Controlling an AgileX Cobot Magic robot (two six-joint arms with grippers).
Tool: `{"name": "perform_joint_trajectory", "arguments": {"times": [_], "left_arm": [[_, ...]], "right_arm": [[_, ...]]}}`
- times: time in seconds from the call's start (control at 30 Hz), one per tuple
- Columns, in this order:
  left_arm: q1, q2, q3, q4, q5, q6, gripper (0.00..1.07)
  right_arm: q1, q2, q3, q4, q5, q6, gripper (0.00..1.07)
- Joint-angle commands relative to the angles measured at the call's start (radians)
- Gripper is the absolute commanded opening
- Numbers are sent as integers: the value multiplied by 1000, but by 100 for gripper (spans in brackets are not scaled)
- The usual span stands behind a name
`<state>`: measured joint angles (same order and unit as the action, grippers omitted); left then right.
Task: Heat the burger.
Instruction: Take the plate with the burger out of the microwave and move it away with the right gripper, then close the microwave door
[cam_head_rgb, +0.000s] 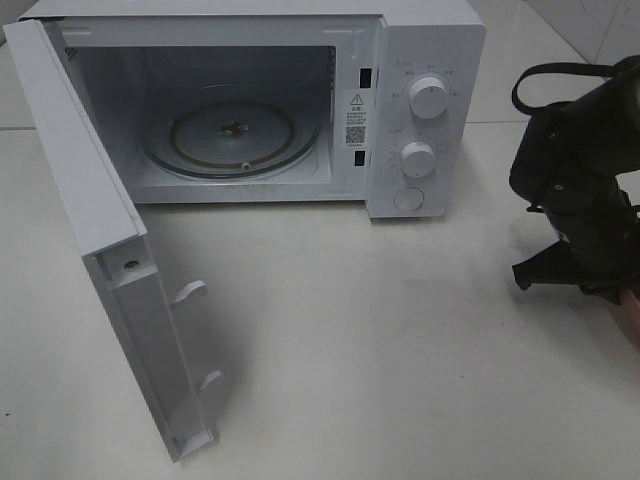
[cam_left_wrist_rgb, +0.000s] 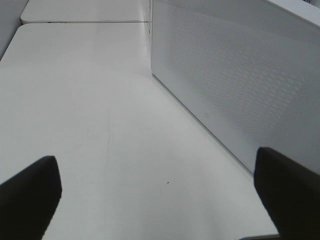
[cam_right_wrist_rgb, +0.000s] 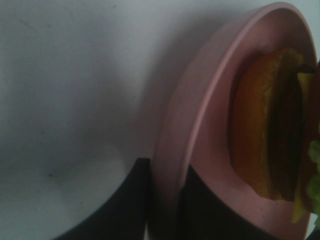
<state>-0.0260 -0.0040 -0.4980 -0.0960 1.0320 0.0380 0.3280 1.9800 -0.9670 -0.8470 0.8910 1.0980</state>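
The burger (cam_right_wrist_rgb: 270, 130), with a golden-brown bun, a dark patty and green lettuce, rests on a pink plate (cam_right_wrist_rgb: 200, 100) in the right wrist view. My right gripper (cam_right_wrist_rgb: 165, 167) is shut on the plate's rim, one dark finger (cam_right_wrist_rgb: 125, 205) outside it and the other inside. In the high view the right arm (cam_head_rgb: 580, 190) is at the far right, beside the microwave (cam_head_rgb: 430, 60); the burger is hidden there. My left gripper (cam_left_wrist_rgb: 160, 200) is open with nothing between its fingers, low over the table next to the microwave's perforated side wall (cam_left_wrist_rgb: 240, 80).
The white microwave stands at the back with its door (cam_head_rgb: 100, 250) swung wide open toward the front left. A glass turntable (cam_head_rgb: 230, 135) lies inside the cavity. Two knobs and a button are on its right panel (cam_head_rgb: 420, 130). White table (cam_head_rgb: 380, 350) lies in front.
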Motion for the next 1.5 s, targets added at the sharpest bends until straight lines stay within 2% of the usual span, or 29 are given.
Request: {"name": "perform_joint_trajectory", "arguments": {"times": [0.03,0.2,0.27,0.37,0.43,0.53,0.73,0.87,1.0,1.03,1.1,1.2,1.5], "left_arm": [[5,-24,1,-5,-4,-1,100],[5,-24,1,-5,-4,-1,100],[5,-24,1,-5,-4,-1,100],[5,-24,1,-5,-4,-1,100],[5,-24,1,-5,-4,-1,100],[5,-24,1,-5,-4,-1,100],[5,-24,1,-5,-4,-1,100],[5,-24,1,-5,-4,-1,100],[5,-24,1,-5,-4,-1,100],[5,-24,1,-5,-4,-1,100],[5,-24,1,-5,-4,-1,100],[5,-24,1,-5,-4,-1,100],[5,-24,1,-5,-4,-1,100]], "right_arm": [[-13,17,-4,-50,25,21,14],[-13,25,-4,-64,-2,27,19],[-13,25,-4,-50,-23,23,36],[-13,25,-4,-44,-24,18,40],[-11,17,-9,-12,-23,-6,58],[-6,-8,-13,29,-26,-71,63],[2,-66,-13,60,-28,-146,65],[2,-177,-13,214,-63,-359,65],[2,-226,-13,294,-78,-478,68],[2,-264,-13,353,-74,-569,72],[2,-281,-13,376,-74,-604,74],[2,-367,-13,477,-48,-728,83],[2,-575,-12,572,44,-873,83]]}}
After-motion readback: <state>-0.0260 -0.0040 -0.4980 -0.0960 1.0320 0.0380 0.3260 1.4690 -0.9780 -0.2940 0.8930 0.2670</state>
